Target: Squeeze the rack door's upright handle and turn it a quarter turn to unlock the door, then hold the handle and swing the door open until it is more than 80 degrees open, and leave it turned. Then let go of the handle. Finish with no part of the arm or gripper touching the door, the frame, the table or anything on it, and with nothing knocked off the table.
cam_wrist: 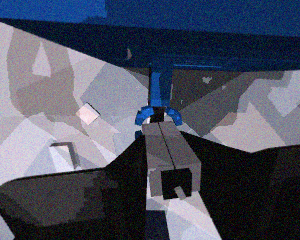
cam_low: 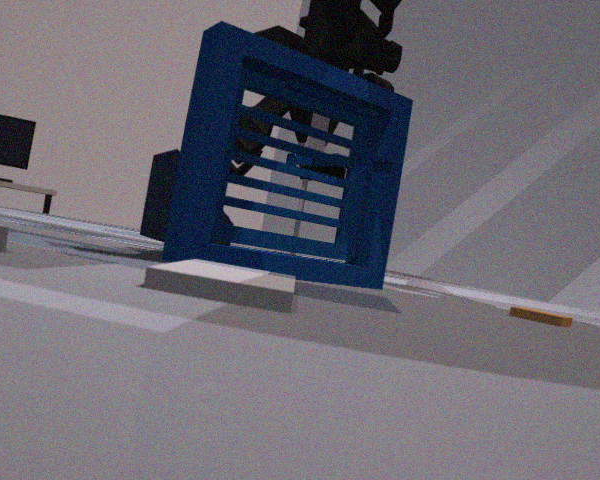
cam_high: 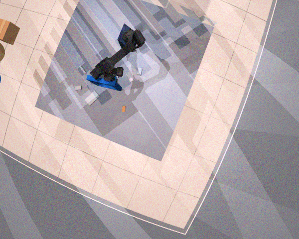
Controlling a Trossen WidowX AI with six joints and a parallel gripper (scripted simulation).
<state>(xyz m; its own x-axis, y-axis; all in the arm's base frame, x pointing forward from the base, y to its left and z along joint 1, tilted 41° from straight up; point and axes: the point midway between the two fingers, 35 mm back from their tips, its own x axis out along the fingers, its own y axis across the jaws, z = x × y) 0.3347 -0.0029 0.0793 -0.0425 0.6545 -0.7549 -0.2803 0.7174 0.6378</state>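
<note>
The blue rack frame (cam_high: 103, 82) (cam_low: 186, 139) (cam_wrist: 215, 17) stands upright on the table. Its slatted door (cam_low: 290, 241) looks shut, lying within the frame. The grey upright handle (cam_wrist: 165, 150) (cam_low: 320, 121) stands out from the door on a blue mount (cam_wrist: 161, 87). Its two grey halves meet along a thin line in the wrist view. My gripper (cam_wrist: 160, 138) (cam_low: 317, 132) is shut on the handle, one black finger on each side. The handle's turn angle is hard to read, and the arm hides it in the top view.
A flat white block (cam_high: 91, 97) (cam_low: 217, 283) lies close to the frame on the side away from the arm. An orange block (cam_high: 123, 108) (cam_low: 540, 316) lies farther off. Small pale blocks (cam_high: 77, 87) (cam_high: 139, 71) (cam_wrist: 88, 114) lie around the rack, some on the handle side.
</note>
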